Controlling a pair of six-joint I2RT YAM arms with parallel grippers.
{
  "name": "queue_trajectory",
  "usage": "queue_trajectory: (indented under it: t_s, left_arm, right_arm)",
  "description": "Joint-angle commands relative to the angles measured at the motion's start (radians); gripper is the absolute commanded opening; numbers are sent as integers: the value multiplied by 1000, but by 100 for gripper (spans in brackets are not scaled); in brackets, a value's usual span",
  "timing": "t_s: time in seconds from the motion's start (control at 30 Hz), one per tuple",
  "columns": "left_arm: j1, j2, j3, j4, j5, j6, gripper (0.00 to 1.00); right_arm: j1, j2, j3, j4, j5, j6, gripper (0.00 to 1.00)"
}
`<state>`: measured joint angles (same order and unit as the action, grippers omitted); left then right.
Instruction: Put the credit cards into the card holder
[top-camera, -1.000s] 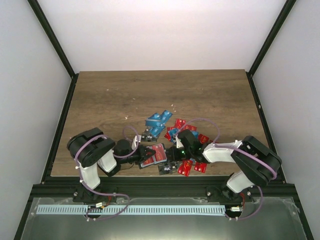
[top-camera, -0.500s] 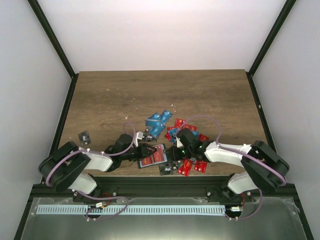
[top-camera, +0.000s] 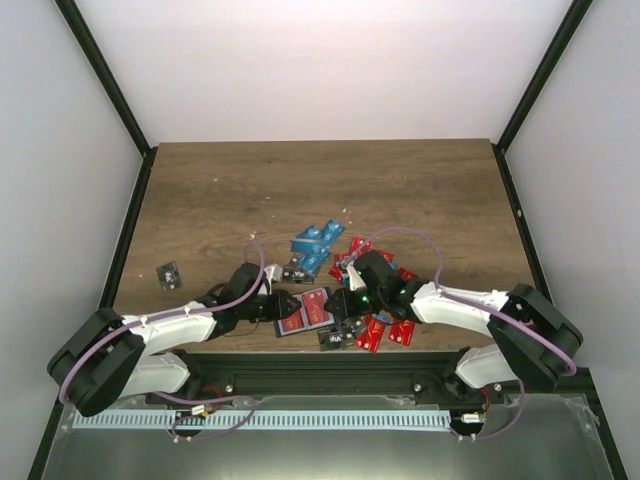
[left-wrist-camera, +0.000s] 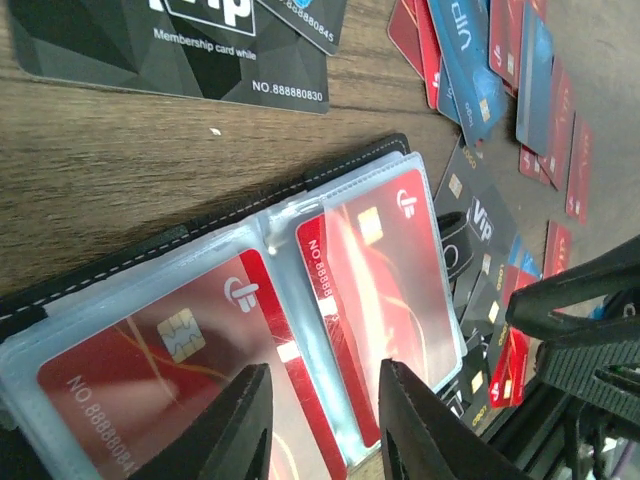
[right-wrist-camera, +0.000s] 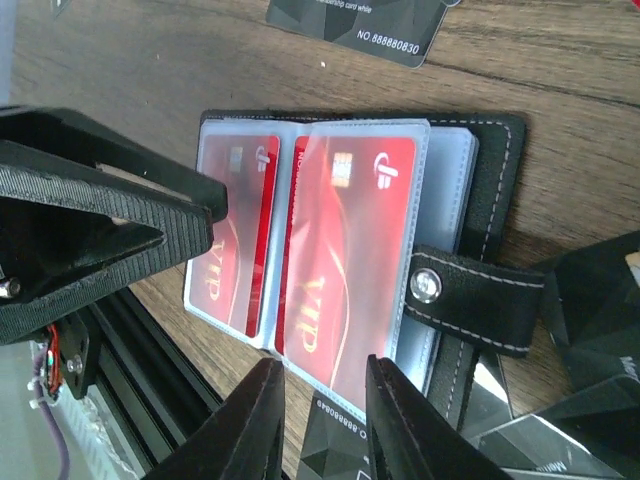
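Both arms reached low over the open card holder (top-camera: 312, 312), left gripper (top-camera: 288, 304) and right gripper (top-camera: 342, 302) slightly parted, empty.

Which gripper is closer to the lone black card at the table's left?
Left. The left gripper is at the left edge of the card holder, right of the lone black card; the right gripper is beyond the holder, farther away.

- Black card holder (right-wrist-camera: 494, 195) lies open and flat, with two red cards (right-wrist-camera: 345, 260) in its clear sleeves.
- Loose credit cards (top-camera: 318, 241), red, blue and black, lie scattered beside it.
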<state>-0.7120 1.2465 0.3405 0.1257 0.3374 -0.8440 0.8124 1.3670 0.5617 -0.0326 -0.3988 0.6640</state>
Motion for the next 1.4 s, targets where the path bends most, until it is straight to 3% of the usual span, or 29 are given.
queue_trajectory:
  t_s: [0.0, 0.13, 0.4, 0.67, 0.93, 1.37]
  left_arm:
    - [-2, -21, 24, -40, 12, 71, 26]
    - [-2, -7, 38, -40, 24, 91, 15]
    - [-5, 56, 43, 11, 68, 113, 10]
    - [-12, 111, 48, 38, 77, 119, 8]
    - [-19, 139, 52, 40, 66, 125, 5]
    - [-45, 169, 72, 33, 49, 130, 4]
  right_arm:
    - [-24, 41, 31, 52, -46, 13, 25]
    - [-33, 80, 25, 81, -72, 19, 26]
    - [-33, 118, 9, 123, -100, 38, 27]
    - [-32, 138, 5, 128, -98, 47, 27]
    - [-33, 77, -13, 91, -64, 54, 34]
    - [-33, 123, -22, 140, -92, 62, 35]
